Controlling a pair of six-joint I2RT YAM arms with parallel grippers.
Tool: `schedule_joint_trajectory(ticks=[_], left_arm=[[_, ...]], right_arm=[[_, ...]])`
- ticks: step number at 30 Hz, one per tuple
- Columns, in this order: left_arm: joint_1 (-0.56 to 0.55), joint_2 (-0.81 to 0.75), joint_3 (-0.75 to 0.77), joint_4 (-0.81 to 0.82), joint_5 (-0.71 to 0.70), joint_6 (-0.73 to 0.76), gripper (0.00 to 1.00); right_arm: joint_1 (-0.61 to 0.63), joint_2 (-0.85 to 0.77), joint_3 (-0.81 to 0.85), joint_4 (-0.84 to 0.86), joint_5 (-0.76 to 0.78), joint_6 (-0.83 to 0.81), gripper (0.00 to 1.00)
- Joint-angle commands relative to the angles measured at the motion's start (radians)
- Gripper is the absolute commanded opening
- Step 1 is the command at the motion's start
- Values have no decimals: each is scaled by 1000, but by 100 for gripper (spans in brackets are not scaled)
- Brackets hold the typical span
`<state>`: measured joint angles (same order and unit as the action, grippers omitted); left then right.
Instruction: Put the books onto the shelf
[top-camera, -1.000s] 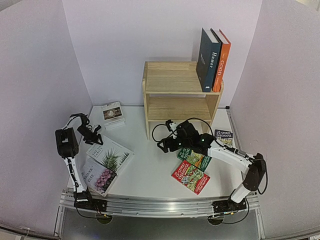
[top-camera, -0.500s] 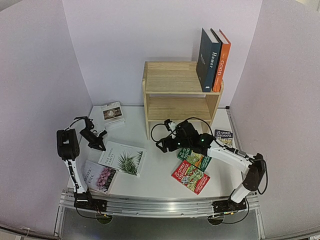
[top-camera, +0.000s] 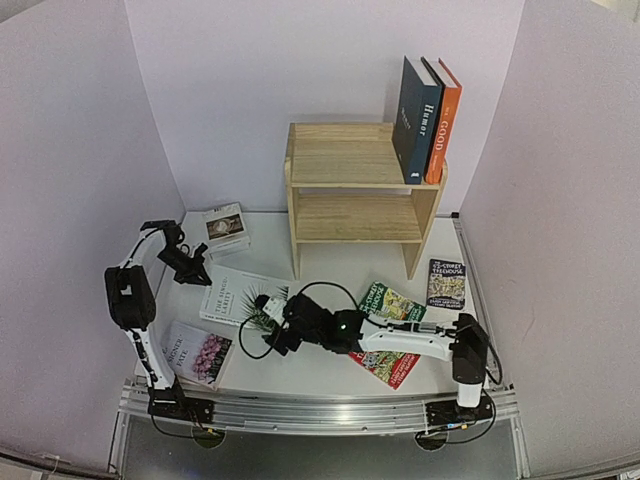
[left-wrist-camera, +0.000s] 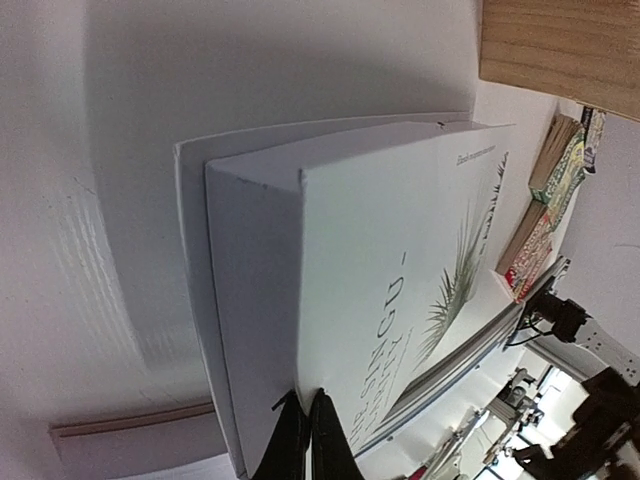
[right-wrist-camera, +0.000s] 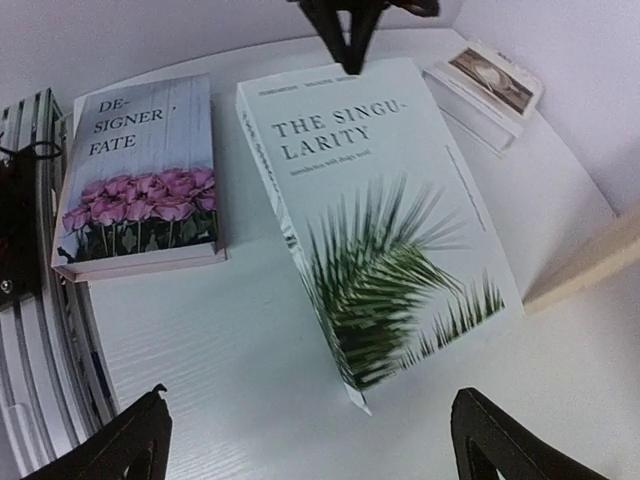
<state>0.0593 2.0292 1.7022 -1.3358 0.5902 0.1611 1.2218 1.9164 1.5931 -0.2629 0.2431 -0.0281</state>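
Pale lilac walls close in a white table (top-camera: 330, 385) on three sides. At its back stands the shelf (top-camera: 350, 185), both of its tiers bare wood. On its top, at the right end, the navy "Humor" book (top-camera: 415, 120) and the orange "GOOD" book (top-camera: 445, 125) stand upright, touching.

Six books lie flat on the table. The white plant book (right-wrist-camera: 380, 220) is left of centre, cover up. The pink-flower book (right-wrist-camera: 140, 190) lies just beside it, nearer the front edge. Three illustrated paperbacks sit on the right: one (top-camera: 447, 283) by the shelf's right foot, a green one (top-camera: 392, 303) and a red one (top-camera: 388, 368) further forward, with the right arm crossing over these two. The small white book (top-camera: 225, 228) is near the back left corner.

The right gripper (right-wrist-camera: 315, 430) hangs over the plant book's near end, jaws spread wide and holding nothing. The left gripper (left-wrist-camera: 305, 430) is pinched fully closed with nothing between its fingers, its tips against the plant book's left edge.
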Motion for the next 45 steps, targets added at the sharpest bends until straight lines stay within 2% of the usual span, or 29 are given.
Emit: schedule_joint_trajectory(ticks=[1, 9, 12, 16, 21, 23, 25, 29, 31, 34, 35, 37, 38, 40, 41, 43, 45], left_arm=[[-7, -89, -56, -50, 97, -108, 0], [-7, -163, -164, 22, 180, -213, 0], [-6, -171, -192, 32, 218, -229, 0], [-6, -170, -205, 34, 262, -243, 0], [-7, -163, -207, 31, 287, -250, 0], [-6, -161, -208, 30, 295, -250, 0], [-6, -162, -207, 28, 297, -249, 0], [1, -173, -208, 22, 302, -242, 0], [6, -179, -211, 20, 308, -237, 0], [12, -191, -203, 11, 361, -222, 0], [13, -193, -190, 7, 376, -209, 6], [13, -203, -138, -21, 383, -155, 38], [14, -209, -97, -44, 375, -121, 53], [28, -225, -22, -73, 365, -85, 71], [40, -234, 10, -82, 364, -73, 77], [71, -251, 79, -98, 374, -48, 80], [92, -266, 151, -129, 354, -7, 83]], right_arm=[[84, 154, 65, 256, 190, -333, 97], [146, 517, 333, 511, 580, -700, 98], [147, 596, 391, 591, 644, -790, 98], [146, 660, 430, 628, 647, -861, 98], [139, 779, 509, 848, 805, -1121, 98], [139, 785, 496, 893, 809, -1149, 91], [137, 774, 477, 901, 810, -1122, 75], [133, 767, 482, 905, 831, -1092, 54], [132, 766, 493, 908, 842, -1089, 38], [133, 744, 496, 912, 859, -1065, 22], [134, 730, 491, 912, 867, -1050, 15], [134, 689, 468, 912, 885, -1006, 1], [135, 669, 452, 912, 889, -990, 0], [139, 612, 408, 909, 907, -955, 0], [141, 579, 382, 907, 915, -925, 0], [140, 500, 317, 884, 914, -833, 0], [140, 396, 255, 734, 841, -663, 0]])
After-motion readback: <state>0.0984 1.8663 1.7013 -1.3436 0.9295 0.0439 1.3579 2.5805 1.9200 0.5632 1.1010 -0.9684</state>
